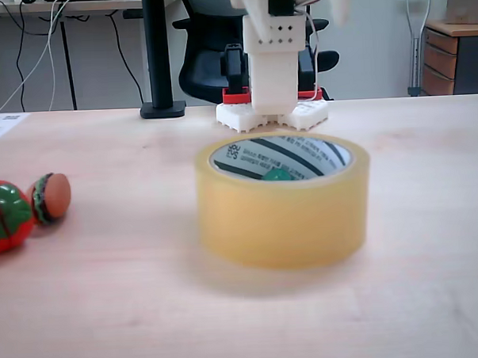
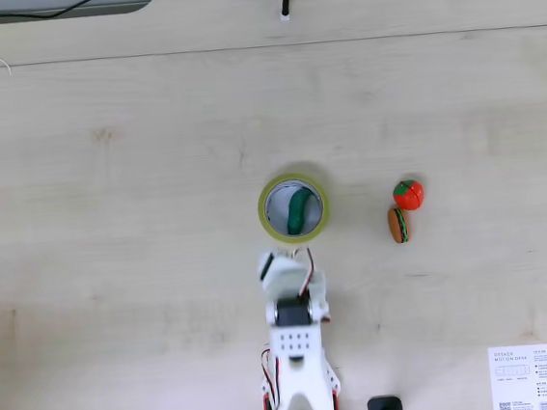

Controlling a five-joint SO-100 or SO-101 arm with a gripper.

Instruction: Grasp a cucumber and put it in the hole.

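Note:
The dark green cucumber (image 2: 299, 210) lies inside the hole (image 2: 278, 204) of the yellowish tape roll (image 2: 264, 211), slanted against the white inner wall. In the low fixed view only a bit of the cucumber (image 1: 280, 175) peeks over the rim of the tape roll (image 1: 280, 217), inside the hole (image 1: 301, 152). My white gripper (image 2: 277, 263) sits just below the roll in the top-down fixed view, clear of it and holding nothing. Its jaws are too foreshortened to read. The arm (image 1: 274, 66) stands behind the roll.
A round red-and-green toy (image 2: 407, 194) and a small burger toy (image 2: 397, 224) lie to the right of the roll, and at the left (image 1: 4, 214) (image 1: 51, 197) in the low view. A printed sheet (image 2: 542, 378) lies at the table corner. A black stand base (image 1: 163, 109) sits at the back.

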